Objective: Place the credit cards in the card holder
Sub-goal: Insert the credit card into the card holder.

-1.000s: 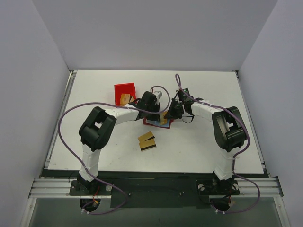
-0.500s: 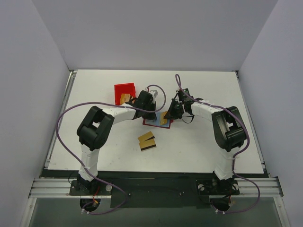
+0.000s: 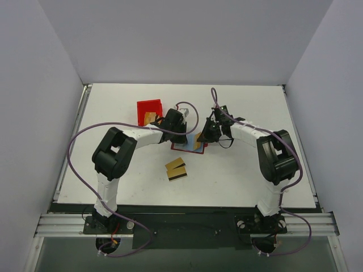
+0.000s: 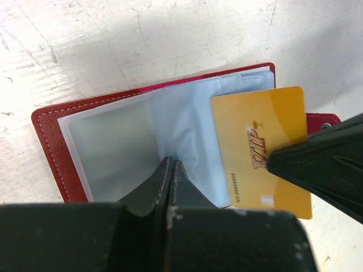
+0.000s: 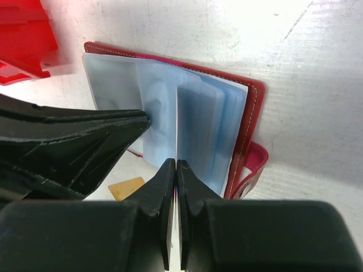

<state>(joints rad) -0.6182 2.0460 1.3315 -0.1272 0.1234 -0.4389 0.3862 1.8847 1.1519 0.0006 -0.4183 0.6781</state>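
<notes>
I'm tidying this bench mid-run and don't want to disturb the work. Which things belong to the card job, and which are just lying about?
In the job:
open card holder
gold card, pinched by the right gripper
left gripper, shut, tip resting inside the holder
two loose cards nearer the arms

Lying about:
red bin, with something tan inside that I cannot make out

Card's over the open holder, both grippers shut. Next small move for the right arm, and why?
Likely ease the right gripper to the right, away from the fold, before sliding the gold card into one of the clear sleeves. The card lies tilted over the right-hand side of the open card holder, mostly uncovered, and the shut left gripper pins the sleeves flat near the fold.
</notes>
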